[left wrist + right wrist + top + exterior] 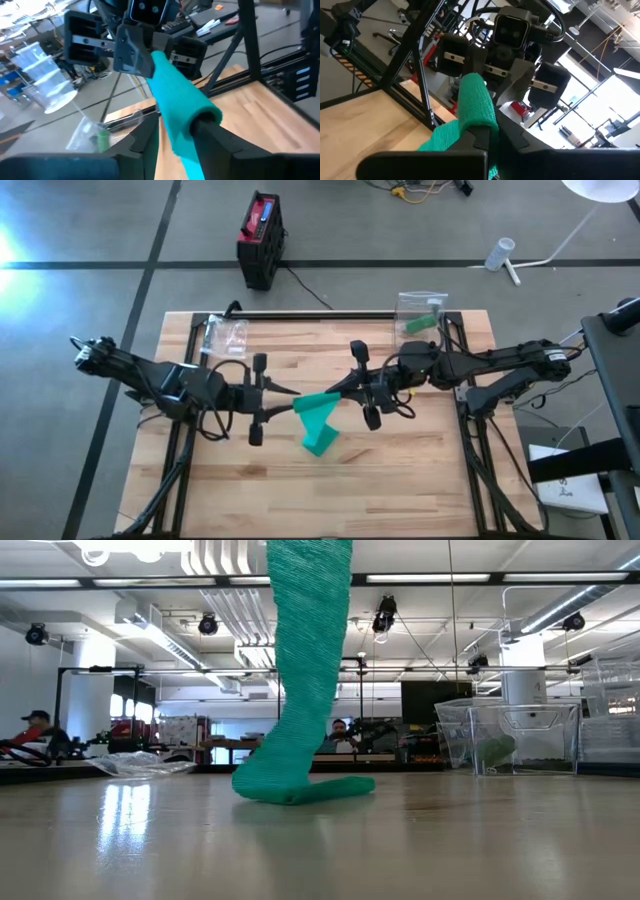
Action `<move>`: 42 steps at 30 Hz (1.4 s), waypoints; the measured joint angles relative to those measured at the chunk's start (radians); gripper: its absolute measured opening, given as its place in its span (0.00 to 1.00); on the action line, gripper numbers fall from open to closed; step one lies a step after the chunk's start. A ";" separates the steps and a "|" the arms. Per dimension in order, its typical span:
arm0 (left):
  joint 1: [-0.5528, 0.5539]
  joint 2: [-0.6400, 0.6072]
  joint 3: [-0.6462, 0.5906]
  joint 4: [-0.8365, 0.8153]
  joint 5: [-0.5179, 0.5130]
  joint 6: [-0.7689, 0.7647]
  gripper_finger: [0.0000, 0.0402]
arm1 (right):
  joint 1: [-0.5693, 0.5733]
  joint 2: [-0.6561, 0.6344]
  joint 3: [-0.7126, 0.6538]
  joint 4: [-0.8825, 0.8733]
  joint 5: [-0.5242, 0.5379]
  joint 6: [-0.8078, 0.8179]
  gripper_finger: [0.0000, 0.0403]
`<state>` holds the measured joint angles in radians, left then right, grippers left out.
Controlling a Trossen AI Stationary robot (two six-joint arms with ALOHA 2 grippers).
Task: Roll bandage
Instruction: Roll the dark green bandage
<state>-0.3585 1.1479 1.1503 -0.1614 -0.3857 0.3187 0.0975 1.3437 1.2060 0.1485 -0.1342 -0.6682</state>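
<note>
A teal bandage [318,420] is partly rolled into a tube [180,95] that spans the gap between my two grippers above the table's middle. Its loose tail hangs down [300,670], and the tail's end [305,790] lies folded on the wooden table [420,470]. My left gripper [292,402] comes in level from the table's left and is closing on one end of the tube. My right gripper [345,388] comes in level from the right and is shut on the other end. My left gripper [177,132] has the tube's near end [200,112] between its two fingers, one on each side. The fingers come level from the table's left, along the tube. The tube is lifted clear, with the tail hanging below it. My right gripper [487,132] pinches the tube's other end [480,117] between its two shut fingers. It comes level from the table's right, along the tube. That end is held clear of the table, and loose cloth [440,137] drops beside the fingers.
A clear bag with a green roll [420,315] lies at the table's back right, and another clear bag [228,335] at the back left. A black and red box [260,240] stands on the floor beyond the table. People sit in the room behind.
</note>
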 joint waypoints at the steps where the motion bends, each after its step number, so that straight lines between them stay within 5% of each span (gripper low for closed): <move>1: 0.002 0.004 0.000 0.005 0.004 -0.010 0.27 | 0.000 0.000 0.000 0.003 0.000 0.001 0.01; 6: 0.020 0.017 0.000 0.023 0.007 -0.030 0.25 | 0.000 0.000 0.000 0.017 0.004 0.015 0.01; 14: 0.023 0.022 0.000 0.032 0.001 -0.015 0.02 | 0.000 0.000 0.000 0.013 0.006 0.069 0.01; 26: 0.023 0.002 -0.001 0.017 -0.112 0.156 0.00 | -0.006 0.000 0.000 -0.016 0.065 0.446 0.13; 42: 0.022 0.006 -0.002 0.041 -0.153 0.182 0.00 | -0.011 0.000 0.000 -0.031 0.067 0.564 0.18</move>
<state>-0.3367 1.1542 1.1488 -0.1203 -0.5383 0.5004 0.0864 1.3434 1.2060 0.1177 -0.0673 -0.1040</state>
